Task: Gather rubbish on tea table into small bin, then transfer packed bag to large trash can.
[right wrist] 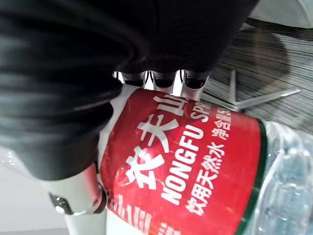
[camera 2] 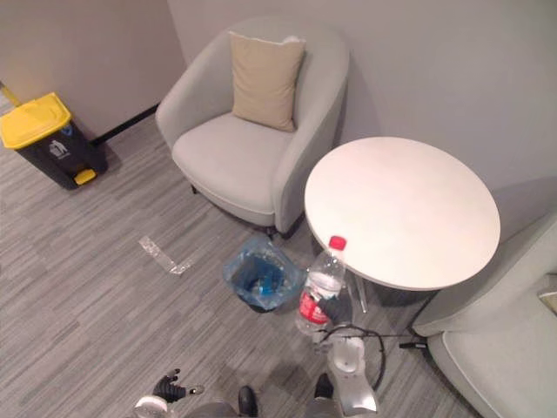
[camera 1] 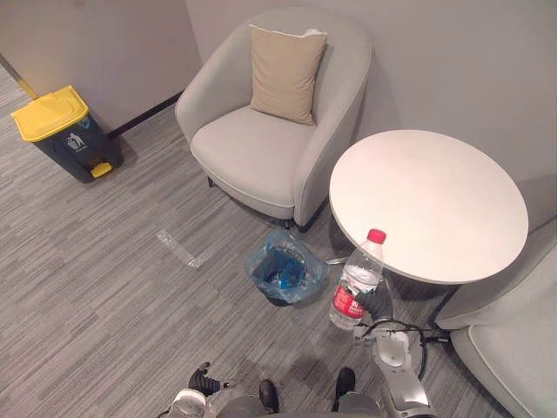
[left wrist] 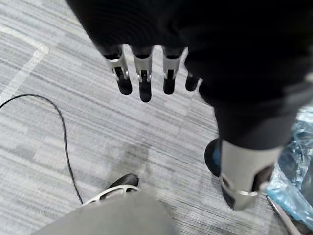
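**Desk:** What is the right hand (camera 1: pixel 376 303) doing?

**Photographer:** It is clenched round a clear water bottle (camera 1: pixel 357 280). The fingers (right wrist: pixel 161 78) wrap over the red label and the thumb (right wrist: pixel 78 196) closes on the other side. The bottle is held off the floor, red cap uppermost and leaning slightly, just beside the near edge of the round white counter (camera 1: pixel 470 157).

**Desk:** And the small bin (camera 1: pixel 278 298)?

**Photographer:** It stands on the grey carpet (camera 1: pixel 104 287), lined with a blue bag (camera 1: pixel 261 261), between the counter's foot and a light grey armchair (camera 1: pixel 261 152). The bottle is near it, to the robot's right, not over its mouth.

**Desk:** The left hand (left wrist: pixel 145 73)?

**Photographer:** Released, with the fingers hanging straight above the carpet and holding nothing.

**Desk:** Anything else to name?

**Photographer:** A tan cushion (camera 1: pixel 285 71) stands against the armchair's back. The large trash can (camera 1: pixel 63 131), dark with a yellow lid, sits by the wall, well apart from the counter. A strip of clear tape (camera 1: pixel 178 248) lies on the carpet between it and the small bin.
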### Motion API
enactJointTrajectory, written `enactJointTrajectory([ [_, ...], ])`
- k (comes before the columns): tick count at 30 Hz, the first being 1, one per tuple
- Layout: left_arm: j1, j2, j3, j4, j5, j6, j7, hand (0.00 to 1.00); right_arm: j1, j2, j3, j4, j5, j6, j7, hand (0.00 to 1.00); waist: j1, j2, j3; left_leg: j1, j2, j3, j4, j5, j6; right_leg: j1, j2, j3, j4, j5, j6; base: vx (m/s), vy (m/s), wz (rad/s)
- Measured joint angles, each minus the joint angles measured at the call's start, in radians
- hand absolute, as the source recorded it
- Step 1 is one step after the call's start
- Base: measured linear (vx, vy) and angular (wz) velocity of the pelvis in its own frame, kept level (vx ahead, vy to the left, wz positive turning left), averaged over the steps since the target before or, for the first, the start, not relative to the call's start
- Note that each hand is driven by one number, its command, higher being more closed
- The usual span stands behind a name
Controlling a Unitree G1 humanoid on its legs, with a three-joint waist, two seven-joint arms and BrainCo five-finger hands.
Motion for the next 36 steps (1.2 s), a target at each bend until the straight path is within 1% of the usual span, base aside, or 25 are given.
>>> enactJointTrajectory([
  [1, 0.0, -0.001, -0.003, 0.004, 0.0, 0.001, 0.003, 0.0, 0.01, -0.005, 0.008, 0.0, 0.0, 0.002, 0.002, 1.0, -0.003, 0.001, -0.001, 0.009, -0.004, -0.013, 0.01, -0.007, 0.006, -0.02, -0.009, 0.032, 0.075, -0.015, -0.011, 0.23, 0.067, 0.26],
  [2, -0.003, -0.002, -0.01, 0.015, -0.001, 0.001, 0.013, 0.0, 0.014, -0.009, 0.008, 0.003, -0.001, 0.008, 0.006, 1.0, -0.011, 0.005, -0.002, 0.03, -0.002, -0.033, 0.007, -0.008, 0.009, -0.053, -0.01, 0.059, 0.181, -0.024, -0.034, 0.17, 0.046, 0.39],
  [3, -0.006, -0.002, -0.012, 0.018, -0.001, 0.002, 0.019, 0.0, 0.014, -0.01, 0.007, 0.005, -0.001, 0.008, 0.007, 1.0, -0.017, 0.006, -0.001, 0.045, 0.004, -0.053, 0.006, -0.011, 0.015, -0.087, -0.004, 0.072, 0.24, -0.052, -0.049, 0.25, -0.029, 0.59],
  [4, -0.013, 0.0, -0.012, 0.018, -0.001, 0.007, 0.021, 0.0, 0.012, -0.007, 0.005, 0.013, -0.001, 0.008, 0.008, 1.0, -0.03, 0.01, 0.002, 0.057, 0.022, -0.073, 0.008, -0.015, 0.017, -0.099, 0.038, 0.095, 0.247, -0.09, -0.048, 0.2, -0.071, 0.63],
  [5, -0.017, 0.001, -0.012, 0.02, -0.002, 0.011, 0.021, 0.0, 0.01, -0.007, 0.01, 0.026, -0.001, 0.006, 0.01, 1.0, -0.03, 0.007, 0.0, 0.061, 0.038, -0.087, 0.007, -0.016, 0.017, -0.11, 0.081, 0.099, 0.223, -0.097, -0.06, 0.29, -0.124, 0.66],
  [6, -0.021, 0.001, -0.011, 0.021, -0.002, 0.013, 0.021, 0.0, 0.001, -0.007, 0.015, 0.045, -0.001, 0.006, 0.01, 1.0, -0.03, 0.003, -0.001, 0.064, 0.05, -0.107, 0.007, -0.018, 0.014, -0.121, 0.121, 0.097, 0.181, -0.092, -0.065, 0.22, -0.132, 0.63],
  [7, -0.025, 0.005, -0.012, 0.026, -0.001, 0.013, 0.021, 0.0, 0.001, -0.006, 0.017, 0.05, -0.002, 0.006, 0.009, 1.0, -0.027, -0.01, -0.007, 0.064, 0.048, -0.126, 0.009, -0.027, -0.001, -0.125, 0.158, 0.096, 0.079, -0.029, -0.087, 0.28, -0.163, 0.59],
  [8, -0.041, -0.007, -0.007, 0.042, -0.001, 0.014, 0.021, 0.0, 0.003, -0.016, 0.024, 0.053, -0.001, 0.007, 0.009, 1.0, -0.022, -0.008, -0.008, 0.074, 0.046, -0.141, 0.011, -0.042, -0.021, -0.107, 0.164, 0.08, 0.047, 0.015, -0.118, 0.24, -0.11, 0.41],
  [9, -0.043, -0.018, 0.001, 0.041, -0.001, 0.013, 0.021, 0.0, -0.001, -0.024, 0.025, 0.055, -0.001, 0.008, 0.009, 1.0, -0.02, 0.006, -0.008, 0.071, 0.06, -0.141, 0.019, -0.042, -0.023, -0.099, 0.172, 0.08, 0.037, 0.019, -0.124, 0.25, -0.08, 0.25],
  [10, -0.043, -0.038, 0.013, 0.038, 0.0, 0.012, 0.021, 0.0, -0.002, -0.035, 0.025, 0.055, -0.001, 0.008, 0.009, 1.0, -0.019, 0.026, -0.012, 0.064, 0.07, -0.151, 0.037, -0.047, -0.03, -0.076, 0.179, 0.068, 0.003, 0.019, -0.124, 0.24, -0.053, 0.21],
  [11, -0.048, -0.051, 0.015, 0.037, 0.0, 0.011, 0.022, 0.0, -0.002, -0.036, 0.026, 0.055, -0.001, 0.008, 0.01, 1.0, -0.021, 0.033, -0.016, 0.055, 0.076, -0.153, 0.056, -0.048, -0.033, -0.054, 0.182, 0.055, -0.03, 0.019, -0.124, 0.23, -0.063, 0.26],
  [12, -0.052, -0.059, 0.014, 0.037, 0.0, 0.01, 0.022, 0.0, -0.002, -0.035, 0.025, 0.055, -0.001, 0.008, 0.009, 1.0, -0.023, 0.033, -0.015, 0.051, 0.079, -0.153, 0.072, -0.049, -0.035, -0.038, 0.183, 0.048, -0.044, 0.019, -0.124, 0.22, -0.058, 0.33],
  [14, -0.067, -0.089, 0.01, 0.037, 0.001, 0.01, 0.021, 0.0, 0.009, -0.035, 0.017, 0.055, -0.001, 0.007, 0.009, 1.0, -0.024, 0.023, -0.011, 0.022, 0.085, -0.149, 0.163, -0.059, -0.051, 0.012, 0.183, 0.027, -0.09, 0.019, -0.124, 0.17, -0.035, 0.33],
  [15, -0.072, -0.111, 0.01, 0.034, 0.0, 0.009, 0.02, 0.0, 0.011, -0.035, 0.014, 0.055, 0.0, 0.007, 0.008, 1.0, -0.02, 0.011, -0.005, -0.001, 0.086, -0.139, 0.234, -0.061, -0.054, 0.037, 0.179, 0.027, -0.11, 0.019, -0.123, 0.14, -0.015, 0.21],
  [17, -0.088, -0.12, 0.01, 0.028, 0.001, 0.008, 0.019, 0.0, 0.002, -0.034, 0.013, 0.055, 0.0, 0.007, 0.006, 1.0, -0.01, -0.012, 0.008, -0.082, 0.095, -0.101, 0.423, -0.066, -0.065, 0.082, 0.162, 0.029, -0.147, 0.022, -0.126, 0.1, 0.025, 0.05],
  [18, -0.087, -0.121, 0.01, 0.016, 0.001, -0.001, 0.019, 0.0, -0.005, -0.024, 0.017, 0.055, -0.001, 0.006, 0.006, 1.0, -0.003, -0.019, 0.013, -0.109, 0.109, -0.08, 0.466, -0.116, -0.057, 0.096, 0.157, 0.038, -0.152, 0.022, -0.126, 0.08, 0.074, -0.21],
  [19, -0.087, -0.121, 0.01, 0.008, 0.001, -0.008, 0.019, 0.0, -0.016, -0.023, 0.012, 0.055, -0.001, 0.006, 0.002, 1.0, -0.002, -0.019, 0.013, -0.127, 0.126, -0.075, 0.437, -0.146, -0.05, 0.104, 0.152, 0.051, -0.152, 0.022, -0.126, 0.08, 0.089, -0.31],
  [20, -0.087, -0.121, 0.008, 0.006, 0.001, -0.008, 0.019, 0.0, -0.024, -0.024, 0.009, 0.055, -0.001, 0.006, -0.001, 1.0, -0.001, -0.021, 0.015, -0.142, 0.134, -0.082, 0.394, -0.145, -0.049, 0.105, 0.149, 0.058, -0.152, 0.022, -0.125, 0.08, 0.141, -0.36],
  [21, -0.088, -0.121, 0.005, 0.005, 0.001, -0.008, 0.019, 0.0, -0.033, -0.024, 0.004, 0.055, -0.001, 0.006, -0.005, 1.0, -0.001, -0.013, 0.018, -0.154, 0.138, -0.113, 0.313, -0.119, -0.058, 0.109, 0.145, 0.072, -0.152, 0.024, -0.117, 0.07, 0.218, -0.42],
  [22, -0.086, -0.125, 0.0, -0.001, 0.001, -0.009, 0.019, 0.0, -0.038, -0.03, 0.004, 0.054, -0.001, 0.006, -0.011, 1.0, -0.001, 0.01, 0.02, -0.154, 0.142, -0.159, 0.212, -0.001, -0.092, 0.112, 0.152, 0.092, -0.151, 0.022, -0.091, 0.06, 0.234, -0.5],
  [23, -0.09, -0.128, -0.001, -0.003, 0.001, -0.009, 0.019, 0.0, -0.047, -0.035, 0.005, 0.068, -0.001, 0.006, -0.012, 1.0, 0.002, 0.009, 0.03, -0.149, 0.136, -0.157, 0.218, 0.02, -0.095, 0.119, 0.155, 0.118, -0.153, 0.02, -0.072, 0.06, 0.228, -0.38],
  [25, -0.094, -0.115, -0.023, 0.0, 0.001, -0.009, 0.018, 0.0, -0.037, -0.033, 0.021, 0.074, -0.003, 0.006, -0.01, 1.0, 0.0, -0.009, 0.025, -0.134, 0.099, -0.14, 0.186, 0.028, -0.081, 0.119, 0.12, 0.14, -0.178, 0.029, -0.044, 0.06, 0.203, -0.13],
  [28, -0.095, -0.114, -0.031, -0.001, 0.014, -0.007, 0.019, 0.0, -0.03, -0.032, 0.045, 0.076, -0.043, 0.008, -0.006, 1.0, 0.004, -0.011, 0.024, -0.114, 0.064, -0.118, 0.15, 0.039, -0.059, 0.12, 0.089, 0.158, -0.198, 0.041, -0.025, 0.04, 0.144, -0.13],
  [33, -0.096, -0.094, -0.03, 0.017, 0.02, -0.006, 0.019, 0.0, -0.037, -0.028, 0.105, 0.079, -0.091, 0.008, 0.008, 1.0, 0.006, -0.014, 0.025, -0.088, 0.06, -0.094, 0.117, 0.039, -0.057, 0.114, 0.093, 0.182, -0.203, 0.042, -0.023, 0.03, 0.015, -0.18],
  [36, -0.111, -0.088, -0.024, 0.018, 0.017, -0.01, 0.021, 0.0, -0.109, -0.049, 0.146, 0.131, -0.126, 0.007, 0.007, 1.0, 0.004, -0.022, 0.047, -0.162, 0.073, -0.1, 0.151, 0.039, -0.056, 0.041, 0.106, 0.189, -0.177, 0.044, -0.026, -0.05, -0.043, -0.05],
])
